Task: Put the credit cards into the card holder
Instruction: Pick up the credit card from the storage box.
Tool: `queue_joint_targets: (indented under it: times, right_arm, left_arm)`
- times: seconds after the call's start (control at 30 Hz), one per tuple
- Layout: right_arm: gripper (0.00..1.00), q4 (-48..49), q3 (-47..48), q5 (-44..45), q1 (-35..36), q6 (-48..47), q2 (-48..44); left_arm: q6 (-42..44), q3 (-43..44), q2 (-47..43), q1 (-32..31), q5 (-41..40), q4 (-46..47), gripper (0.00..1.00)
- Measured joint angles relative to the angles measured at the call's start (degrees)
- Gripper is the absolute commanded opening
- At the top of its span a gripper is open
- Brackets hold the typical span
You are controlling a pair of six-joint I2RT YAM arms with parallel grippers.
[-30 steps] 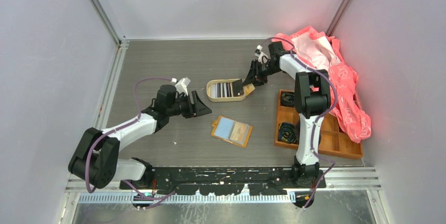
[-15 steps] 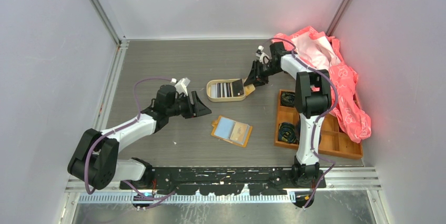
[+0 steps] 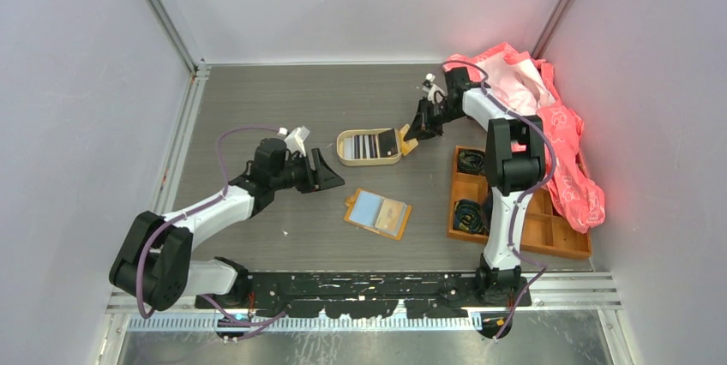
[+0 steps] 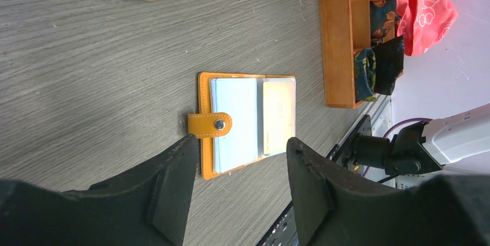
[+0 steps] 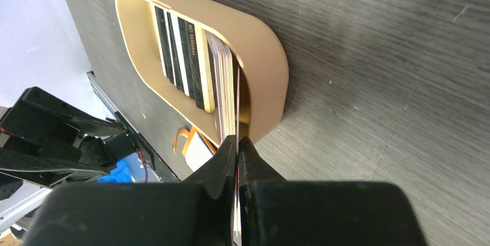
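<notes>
Now clamps right gripper point(image 5: 237, 142), ajar a moment ago, onto endmost card point(image 5: 236, 101) in tin point(image 5: 263, 55): grasp made, lift toward card holder point(image 3: 377, 213) next.

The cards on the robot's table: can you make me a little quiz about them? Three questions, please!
1. True or false: the card holder lies open on the table.
2. Pick one: where do the cards stand in a row? A) in the beige tin B) in the wooden tray C) on the pink cloth
3. Fill the gap: the right gripper is pinched shut on one thin ____ at the end of the row.

Key: 1 true; 2 A; 3 card.
</notes>
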Motion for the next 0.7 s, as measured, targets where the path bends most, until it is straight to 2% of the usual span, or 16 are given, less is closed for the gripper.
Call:
queue_joint_targets:
  times: [0.37,0.57,0.7]
  right_arm:
    - [0.01,-0.2,-3.2,3.8,-1.4,-1.2,-6.4]
    - [0.01,0.0,-7.5,6.0,-1.8,-3.0,-12.0]
    - [0.01,1.5,-11.7,5.6,-1.8,-3.9,-17.9]
  left_arm:
    - [-0.8,-1.1,-3.5,0.0,0.1,1.3,0.59]
    - [-4.4,-6.2,-9.7,0.0,0.1,7.3,0.6]
    - [-8.3,-10.3,-11.8,0.0,0.7,16.3,0.61]
